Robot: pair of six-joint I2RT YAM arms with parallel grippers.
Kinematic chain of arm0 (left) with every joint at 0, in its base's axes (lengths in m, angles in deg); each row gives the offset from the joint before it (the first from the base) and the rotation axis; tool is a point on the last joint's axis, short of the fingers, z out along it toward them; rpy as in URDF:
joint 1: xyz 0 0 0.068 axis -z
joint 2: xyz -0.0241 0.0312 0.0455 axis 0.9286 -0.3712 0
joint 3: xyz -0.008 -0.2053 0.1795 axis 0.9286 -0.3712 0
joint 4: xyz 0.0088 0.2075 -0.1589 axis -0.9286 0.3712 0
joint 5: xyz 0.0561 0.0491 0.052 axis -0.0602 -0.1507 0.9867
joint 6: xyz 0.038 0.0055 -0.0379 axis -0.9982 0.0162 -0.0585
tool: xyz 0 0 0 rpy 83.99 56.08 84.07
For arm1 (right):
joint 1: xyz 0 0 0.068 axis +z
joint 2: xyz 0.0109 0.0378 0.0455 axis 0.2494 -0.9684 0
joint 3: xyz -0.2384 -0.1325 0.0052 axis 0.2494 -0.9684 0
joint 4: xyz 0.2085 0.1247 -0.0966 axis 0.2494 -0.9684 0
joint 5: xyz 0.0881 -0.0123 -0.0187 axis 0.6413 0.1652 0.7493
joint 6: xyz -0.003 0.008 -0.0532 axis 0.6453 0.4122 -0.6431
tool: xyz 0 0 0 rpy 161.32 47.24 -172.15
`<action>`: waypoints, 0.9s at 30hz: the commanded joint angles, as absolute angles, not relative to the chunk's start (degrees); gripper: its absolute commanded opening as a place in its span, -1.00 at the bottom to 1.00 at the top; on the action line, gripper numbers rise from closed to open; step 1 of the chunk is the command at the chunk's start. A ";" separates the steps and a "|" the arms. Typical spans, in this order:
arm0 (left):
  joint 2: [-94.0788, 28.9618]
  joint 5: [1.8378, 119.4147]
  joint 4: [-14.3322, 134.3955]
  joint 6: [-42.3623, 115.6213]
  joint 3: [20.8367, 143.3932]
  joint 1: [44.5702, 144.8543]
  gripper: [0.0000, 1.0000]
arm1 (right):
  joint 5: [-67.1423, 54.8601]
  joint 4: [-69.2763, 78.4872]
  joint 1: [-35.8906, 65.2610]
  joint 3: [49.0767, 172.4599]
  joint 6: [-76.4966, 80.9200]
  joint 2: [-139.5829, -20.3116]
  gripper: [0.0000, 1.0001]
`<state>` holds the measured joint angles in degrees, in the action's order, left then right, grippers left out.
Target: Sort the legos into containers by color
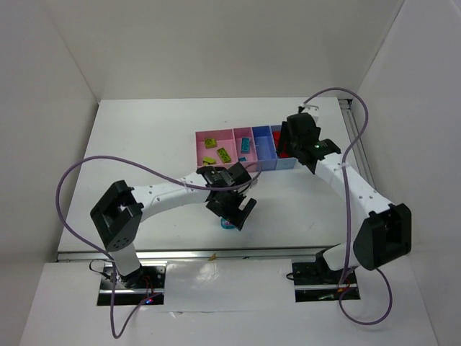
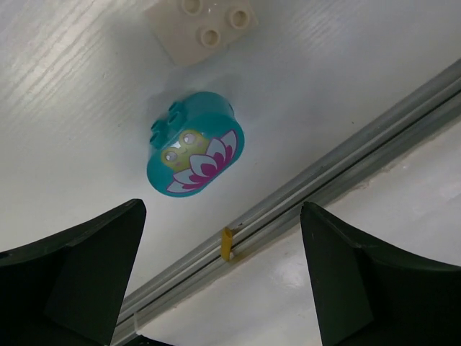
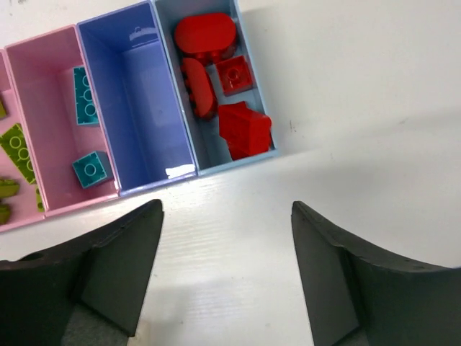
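We see left tool spread wide over teal brick on worktop; right tool gaping over red bricks in light-blue bin.

Four bricks lie in the rightmost bin.

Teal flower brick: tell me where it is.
Left wrist view: teal flower brick lies on the table between the open left gripper and a cream brick.

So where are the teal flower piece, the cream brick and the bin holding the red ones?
teal flower piece (image 2: 194, 155): left wrist view, on its printed top face.
cream brick (image 2: 205, 25): left wrist view, on its studded top.
light blue bin (image 3: 238, 162): right wrist view, on its near wall.
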<state>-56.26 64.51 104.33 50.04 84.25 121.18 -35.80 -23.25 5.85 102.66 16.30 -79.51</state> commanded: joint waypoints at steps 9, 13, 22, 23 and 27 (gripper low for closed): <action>-61.21 71.70 98.62 50.80 81.93 121.12 0.99 | -35.67 -26.62 5.51 102.28 18.69 -77.62 0.62; -62.45 73.02 97.03 50.80 81.40 121.65 0.89 | -34.18 -26.62 5.51 103.33 19.22 -78.14 0.62; -64.12 74.25 95.97 50.27 80.87 122.18 0.44 | -32.33 -26.62 4.98 105.10 20.45 -80.07 0.62; -64.12 74.25 95.97 50.27 80.87 122.18 0.38 | -32.33 -26.62 4.98 105.10 20.45 -80.60 0.62; -63.51 75.56 96.76 50.80 81.40 122.18 0.04 | -31.80 -26.62 4.98 105.62 20.45 -81.13 0.62</action>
<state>-63.26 73.97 96.55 50.63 81.04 121.95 -32.13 -26.20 5.28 103.08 19.82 -80.51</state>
